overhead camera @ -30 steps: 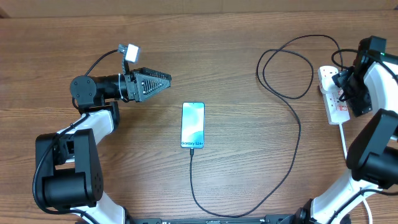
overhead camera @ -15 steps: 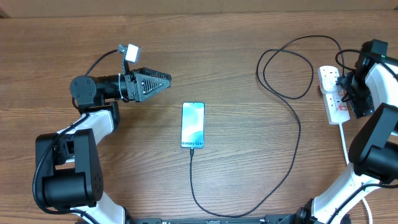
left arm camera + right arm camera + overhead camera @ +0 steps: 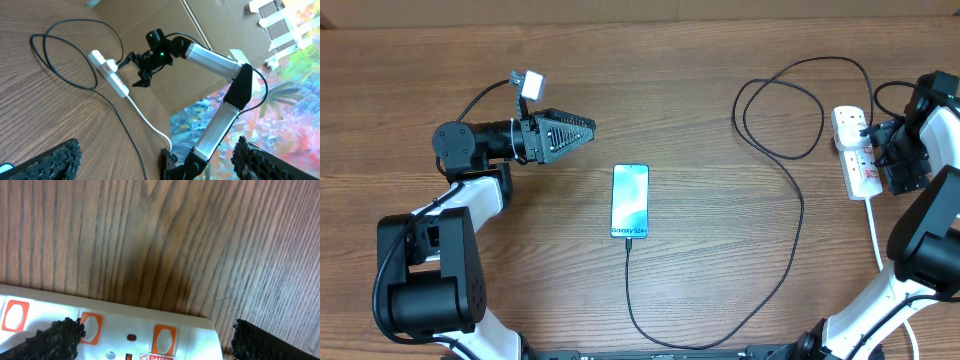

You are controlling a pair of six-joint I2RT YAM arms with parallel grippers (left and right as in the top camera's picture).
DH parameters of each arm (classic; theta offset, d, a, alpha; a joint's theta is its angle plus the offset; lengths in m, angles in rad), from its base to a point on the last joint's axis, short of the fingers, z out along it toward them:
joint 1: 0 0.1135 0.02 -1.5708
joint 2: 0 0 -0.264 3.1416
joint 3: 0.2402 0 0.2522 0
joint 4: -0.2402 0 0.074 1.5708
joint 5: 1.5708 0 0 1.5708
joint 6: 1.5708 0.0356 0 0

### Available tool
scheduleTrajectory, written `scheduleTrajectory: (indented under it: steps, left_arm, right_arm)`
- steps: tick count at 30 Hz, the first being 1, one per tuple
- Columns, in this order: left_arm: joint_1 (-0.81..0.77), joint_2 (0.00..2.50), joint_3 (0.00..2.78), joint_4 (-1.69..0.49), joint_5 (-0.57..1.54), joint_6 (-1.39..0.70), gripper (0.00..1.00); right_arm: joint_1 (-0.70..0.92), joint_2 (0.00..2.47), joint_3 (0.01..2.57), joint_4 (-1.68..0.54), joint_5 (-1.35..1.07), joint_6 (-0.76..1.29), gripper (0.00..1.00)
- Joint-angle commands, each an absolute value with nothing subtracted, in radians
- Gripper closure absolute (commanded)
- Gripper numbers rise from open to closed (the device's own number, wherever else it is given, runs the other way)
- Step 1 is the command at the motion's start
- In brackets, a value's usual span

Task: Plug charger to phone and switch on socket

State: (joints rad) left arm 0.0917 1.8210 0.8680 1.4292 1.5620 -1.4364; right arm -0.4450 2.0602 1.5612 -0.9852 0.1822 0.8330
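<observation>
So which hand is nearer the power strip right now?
Right. The right hand is close over the power strip at the table's right edge. The left hand is far across the table, on the other side of the phone.

Brown wood-grain table (image 3: 420,60), by which the overhead view is being filled edge to edge. In the left wrist view, a plain cardboard panel (image 3: 140,15) is being shown standing beyond the table's far edge, with a brightly painted backdrop (image 3: 295,100) beside it. Soft, even light is being cast throughout.
</observation>
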Motion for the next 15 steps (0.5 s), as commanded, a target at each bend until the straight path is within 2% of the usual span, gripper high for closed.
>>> scheduleTrajectory:
  steps: [1, 15]
  left_arm:
    - [0.091, 1.798, 0.872, 1.436, 1.579, -1.413, 0.00]
    - [0.091, 1.798, 0.872, 1.436, 1.579, -1.413, 0.01]
  right_arm:
    - [-0.445, 2.071, 1.557, -0.981, 0.125, 0.776, 0.00]
    - [-0.445, 2.073, 1.557, -0.968, 0.141, 0.750, 0.00]
